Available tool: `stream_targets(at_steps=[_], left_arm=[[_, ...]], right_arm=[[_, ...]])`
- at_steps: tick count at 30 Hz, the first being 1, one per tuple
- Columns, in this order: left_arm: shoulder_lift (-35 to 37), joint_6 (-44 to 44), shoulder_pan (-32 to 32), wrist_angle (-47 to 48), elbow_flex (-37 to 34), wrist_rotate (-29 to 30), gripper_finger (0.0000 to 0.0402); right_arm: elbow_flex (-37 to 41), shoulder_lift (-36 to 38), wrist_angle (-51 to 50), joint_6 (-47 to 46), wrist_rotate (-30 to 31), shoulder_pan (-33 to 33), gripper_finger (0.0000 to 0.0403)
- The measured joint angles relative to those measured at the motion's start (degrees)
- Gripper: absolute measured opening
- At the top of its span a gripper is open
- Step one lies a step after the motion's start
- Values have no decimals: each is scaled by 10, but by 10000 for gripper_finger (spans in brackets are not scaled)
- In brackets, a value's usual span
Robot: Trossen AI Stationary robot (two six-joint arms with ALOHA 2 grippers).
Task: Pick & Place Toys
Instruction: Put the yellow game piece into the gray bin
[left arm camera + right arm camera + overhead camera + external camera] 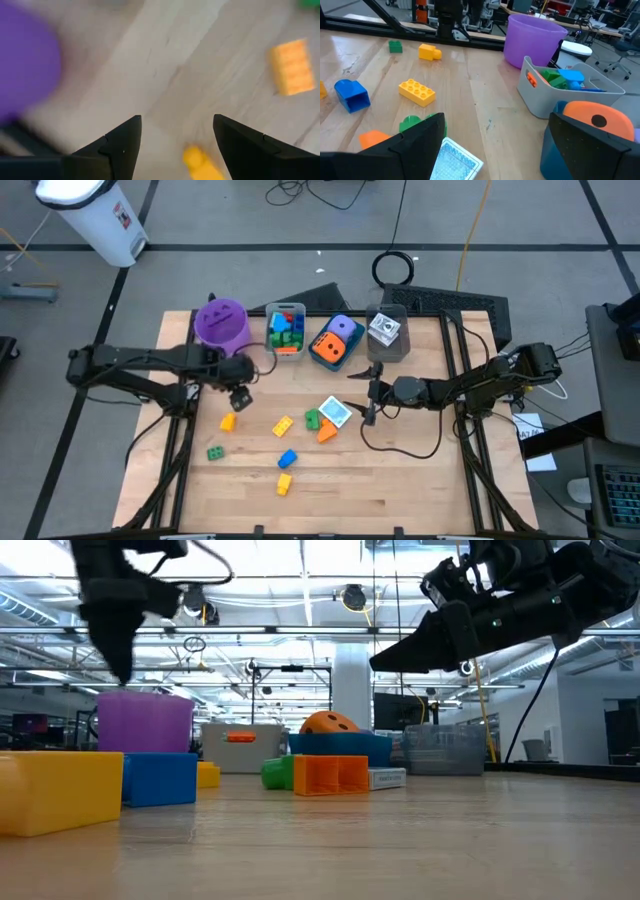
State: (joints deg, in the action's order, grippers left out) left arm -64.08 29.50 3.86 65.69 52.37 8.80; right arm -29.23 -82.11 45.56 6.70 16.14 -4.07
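**Loose bricks, open jaws, and a crowded back row**

Clearly the main hazard sits under the left gripper [239, 394]: its jaws stand apart and empty above the small yellow plastic brick with a round stub [227, 421], and the brick lies a little off to one side between the fingers in the left wrist view. If it comes down off-centre, a fingertip could land on the brick and skid it across the smooth pale wooden table [420, 480]. The tall purple plastic cup [221, 322] stands just beside that arm, so a swing could knock it.

The right gripper [371, 402], also open and holding nothing, hovers near the white-grey printed card pack [336, 412], which touches a green brick [313, 419] and an orange brick [327, 432]; closing there may catch two pieces or shove the cluster.

Hard, glossy, sharp-edged studded bricks lie scattered mid-table: a yellow one [283, 425], a hollow blue one [287, 458], another yellow [284, 483], a green [215, 452]. Behind, a grey bin [286, 308] holds bricks, a blue bin [322, 358] the rounded orange dotted die [330, 345], a clear bin [392, 350] flat card packs.
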Motion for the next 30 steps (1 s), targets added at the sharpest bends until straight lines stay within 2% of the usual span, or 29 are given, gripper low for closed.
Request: stream_targets(at_steps=[7,14,19,25,30], left_arm=[[1,268,-71,102,-24,0,255],[1,494,-171,95,-43,-18,255],[-2,605,-243,45,-59,-33,255],[-37,712,-310,32,-66,-33,255],[-84,764,-341,30,-66,-42,255]], right_arm=[[0,0,1,-42,0,0,348],[0,0,-13,-81,-10,-9,348],[0,0,-12,-104,-60,-24,348],[0,0,-12,-108,-58,-49,348],[0,0,-11,-108,-58,-60,348]])
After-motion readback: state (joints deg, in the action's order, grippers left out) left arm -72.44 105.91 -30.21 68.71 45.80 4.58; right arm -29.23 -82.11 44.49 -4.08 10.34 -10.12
